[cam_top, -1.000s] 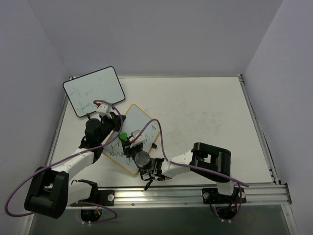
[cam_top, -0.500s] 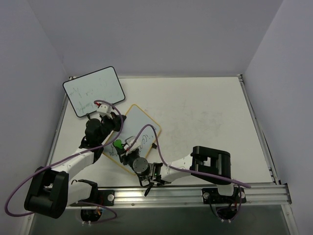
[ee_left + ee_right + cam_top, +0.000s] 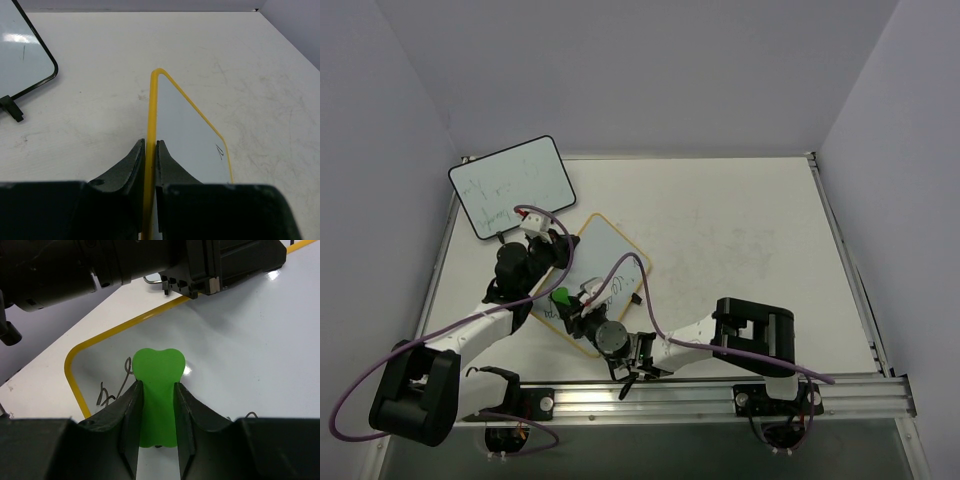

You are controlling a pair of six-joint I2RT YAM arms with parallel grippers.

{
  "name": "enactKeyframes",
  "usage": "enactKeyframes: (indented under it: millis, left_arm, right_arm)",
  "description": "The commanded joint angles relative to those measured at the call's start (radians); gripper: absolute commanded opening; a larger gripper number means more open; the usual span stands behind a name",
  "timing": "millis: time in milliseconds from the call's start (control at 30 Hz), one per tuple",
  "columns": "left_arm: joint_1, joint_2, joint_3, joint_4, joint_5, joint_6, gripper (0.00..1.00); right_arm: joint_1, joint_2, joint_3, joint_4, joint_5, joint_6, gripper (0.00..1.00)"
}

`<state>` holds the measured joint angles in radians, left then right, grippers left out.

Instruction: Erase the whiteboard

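Probably stiff and light, the yellow-framed whiteboard [image 3: 185,135] suits edge holds: left pincer [image 3: 150,150] clamps its frame, right pincer [image 3: 155,390] grips a green eraser [image 3: 158,365].

My left arm [image 3: 470,330] and right arm [image 3: 685,347]: white link shells, black joint housings, chunky black shoulder blocks. A purple cable [image 3: 365,370] loops off each. Left gripper [image 3: 150,146]: fingers [image 3: 129,165] dark, matte, tapered. Right gripper [image 3: 155,390]: fingers [image 3: 129,412] the same wedge shape. Small white block with a red bit [image 3: 531,222] behind the left gripper. Round grey cap [image 3: 612,340] behind the right gripper.
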<state>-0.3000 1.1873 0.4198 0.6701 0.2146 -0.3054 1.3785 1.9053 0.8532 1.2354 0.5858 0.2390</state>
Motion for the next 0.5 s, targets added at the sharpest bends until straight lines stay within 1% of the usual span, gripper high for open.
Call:
enactKeyframes:
  millis: [0,367,467]
  left_arm:
    - [-0.05,-0.029,0.025,0.028,0.094,-0.034,0.02]
    - [-0.05,-0.041,0.02,0.019,0.091,-0.031,0.02]
    - [-0.051,-0.043,0.022,0.016,0.089,-0.031,0.02]
  right_arm:
    - [-0.05,0.054,-0.057,-0.24,0.011,0.04,0.0]
    - [-0.096,0.058,-0.049,-0.297,0.085,0.089,0.0]
    - [-0.098,0.052,-0.048,-0.286,0.056,0.076,0.0]
